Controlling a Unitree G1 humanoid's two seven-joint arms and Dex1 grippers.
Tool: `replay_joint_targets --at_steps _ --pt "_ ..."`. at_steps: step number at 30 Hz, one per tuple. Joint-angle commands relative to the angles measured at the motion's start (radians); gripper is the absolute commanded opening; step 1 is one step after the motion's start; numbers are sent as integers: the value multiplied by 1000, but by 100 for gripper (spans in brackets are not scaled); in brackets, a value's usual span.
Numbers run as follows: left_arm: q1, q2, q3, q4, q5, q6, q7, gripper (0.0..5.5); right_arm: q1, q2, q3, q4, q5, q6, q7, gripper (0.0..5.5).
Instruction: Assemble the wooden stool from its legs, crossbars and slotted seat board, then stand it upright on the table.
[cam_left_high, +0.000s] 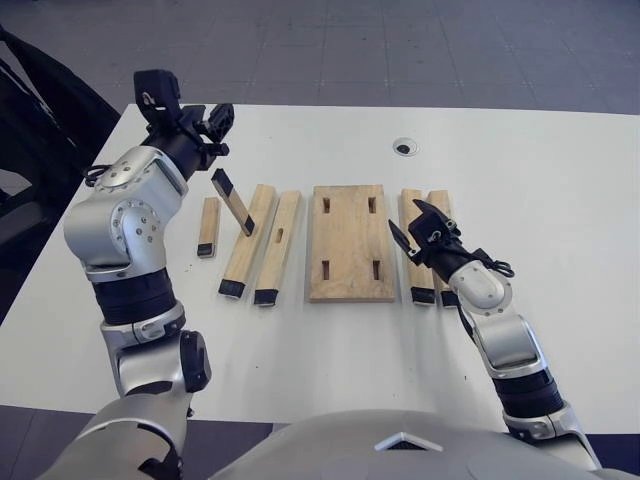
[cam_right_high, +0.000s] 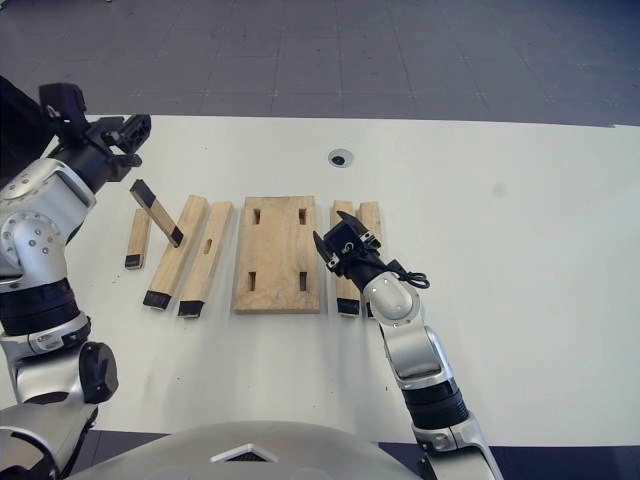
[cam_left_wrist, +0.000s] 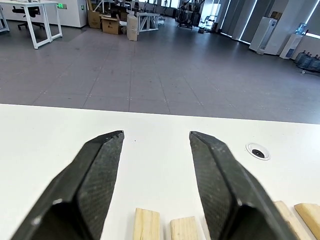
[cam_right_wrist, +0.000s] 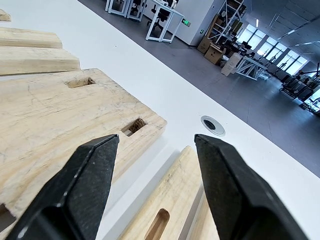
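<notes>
The slotted seat board (cam_left_high: 350, 243) lies flat in the middle of the white table (cam_left_high: 560, 200). Left of it lie two long legs (cam_left_high: 247, 240) (cam_left_high: 278, 247) with black feet. A dark-tipped crossbar (cam_left_high: 232, 200) stands upright in the outer leg, and a short crossbar (cam_left_high: 208, 227) lies further left. Two more legs (cam_left_high: 411, 207) (cam_right_high: 372, 215) lie right of the board. My left gripper (cam_left_high: 205, 125) hovers open beyond the left pieces, holding nothing. My right gripper (cam_left_high: 415, 228) is open just above the right legs, beside the board's edge (cam_right_wrist: 60, 110); a slotted leg (cam_right_wrist: 170, 200) lies under its fingers.
A round cable grommet (cam_left_high: 404, 147) is set in the table beyond the board. The table's right half and near strip are bare. Past the far edge is grey tiled floor (cam_left_high: 400, 50). A dark chair (cam_left_high: 40, 110) stands off the table's left edge.
</notes>
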Motion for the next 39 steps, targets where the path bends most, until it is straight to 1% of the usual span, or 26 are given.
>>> replay_joint_targets --at_steps 1,3,5,9,11,12,15,18,20,21,25,27,30,32,34,36,39 --pt "-24 -5 -24 41 19 -18 -13 245 -4 2 6 -5 -1 11 -2 279" --pt "-35 -12 -25 47 16 -23 -10 245 -6 1 5 -3 0 9 -1 279" --pt "-82 -8 -1 28 0 -20 1 245 -1 -1 6 -7 -1 8 -1 279" --pt "-249 33 40 29 -19 -25 7 245 6 1 12 -12 -4 9 -3 279" --pt "-292 46 45 43 -14 -31 2 245 5 2 14 -12 -3 8 -3 279" --pt "-280 46 43 54 -6 -34 1 245 4 2 15 -11 -3 8 -3 279" --pt "-149 13 13 91 17 -52 -9 245 3 2 14 -10 -1 9 -4 279" --pt "75 -80 -90 256 71 -103 -34 245 0 9 20 -3 -3 7 -10 279" --pt "177 -112 -155 290 104 -130 -47 245 -6 12 19 1 -2 6 -14 279" --pt "167 -112 -158 290 107 -144 -50 245 -6 13 15 2 -1 7 -17 279" --pt "-66 -29 -93 340 109 -203 -52 245 11 23 27 -3 -6 7 -31 279" --pt "-148 6 -73 313 103 -200 -52 245 8 26 28 -1 -5 8 -33 279" --pt "-226 23 -34 99 47 -137 -35 245 7 21 20 3 -3 5 -34 279" --pt "-230 26 4 -43 14 -99 -18 245 4 18 17 4 -2 6 -33 279" --pt "-174 54 74 -185 0 -68 8 245 4 13 10 0 -1 9 -31 279" --pt "-33 81 115 -293 10 -87 -16 245 12 6 -6 -10 2 14 -35 279" --pt "197 74 123 -395 20 -189 -91 286 16 1 -21 -11 3 19 -39 279"
